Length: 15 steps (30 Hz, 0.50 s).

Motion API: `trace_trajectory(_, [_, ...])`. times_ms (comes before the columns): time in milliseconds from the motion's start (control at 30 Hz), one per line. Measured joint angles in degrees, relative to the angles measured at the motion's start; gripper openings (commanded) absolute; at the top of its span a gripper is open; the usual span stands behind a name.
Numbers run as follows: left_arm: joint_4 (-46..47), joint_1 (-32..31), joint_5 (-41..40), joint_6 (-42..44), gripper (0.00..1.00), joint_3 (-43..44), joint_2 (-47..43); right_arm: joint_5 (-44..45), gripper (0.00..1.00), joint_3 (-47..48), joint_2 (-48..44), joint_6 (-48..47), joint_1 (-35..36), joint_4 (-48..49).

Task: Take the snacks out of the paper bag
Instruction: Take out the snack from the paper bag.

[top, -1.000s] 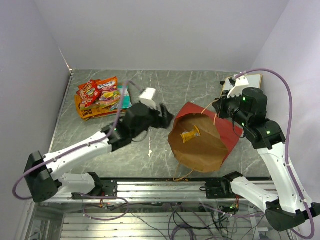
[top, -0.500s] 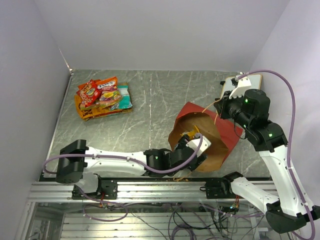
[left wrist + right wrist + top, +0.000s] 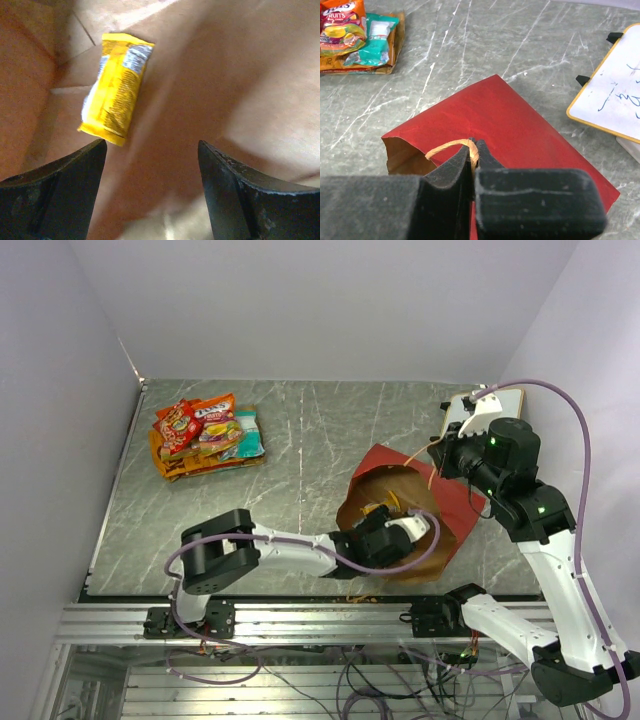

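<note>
Left wrist: left gripper [image 3: 151, 150] spread, empty, near yellow packet [image 3: 116, 85]; right gripper [image 3: 472, 144] pinches handle [image 3: 445, 146].

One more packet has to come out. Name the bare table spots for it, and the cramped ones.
Free: the table between the snack pile and the paper bag, back to the far wall; also near-left, between pile and left arm. Crowded: the right side, where bag, white board and right arm bunch.
</note>
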Motion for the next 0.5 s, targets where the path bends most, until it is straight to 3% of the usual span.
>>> trace_trajectory(500, [-0.7,11.6,10.9,6.9,0.91,11.9,9.1,0.4,0.0,0.1,0.0,0.0,0.0,0.0])
